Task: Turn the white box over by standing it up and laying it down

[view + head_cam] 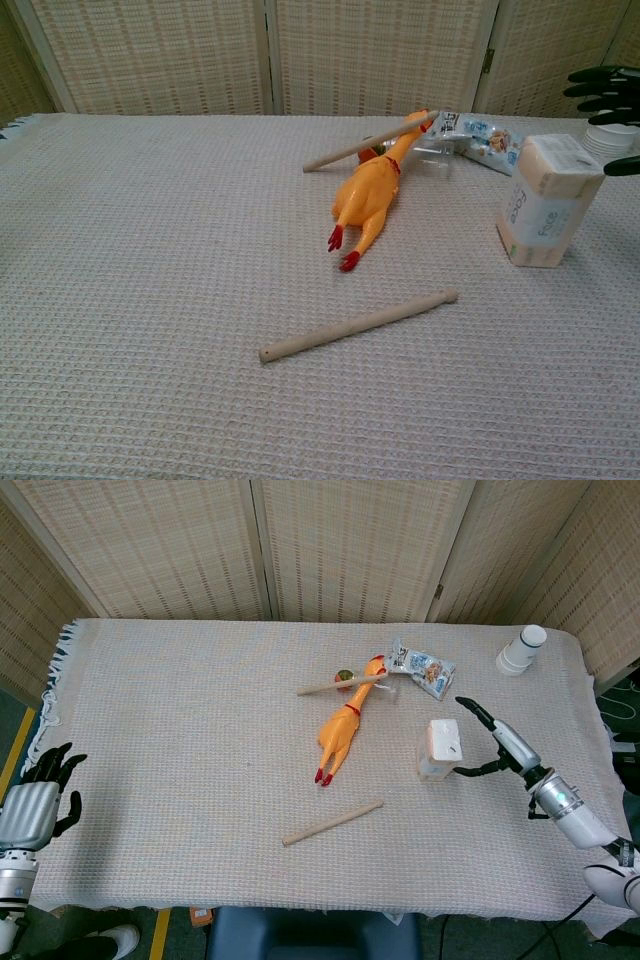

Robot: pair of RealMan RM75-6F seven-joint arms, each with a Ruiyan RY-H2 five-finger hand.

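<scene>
The white box (441,749) (547,200) stands upright on its narrow end, right of the table's middle, with printed lettering on its front face. My right hand (503,744) (607,92) is just to the right of it with fingers spread and nothing in it. The dark fingers arch above and behind the box top, and the thumb reaches toward the box's right side, very close or just touching. My left hand (38,802) hovers over the table's left edge, holding nothing, and shows only in the head view.
A yellow rubber chicken (343,732) (368,192) lies left of the box. One wooden stick (332,823) (357,325) lies in front, another (340,685) across the chicken's neck. A snack packet (424,670) and stacked white cups (521,650) sit at the back right.
</scene>
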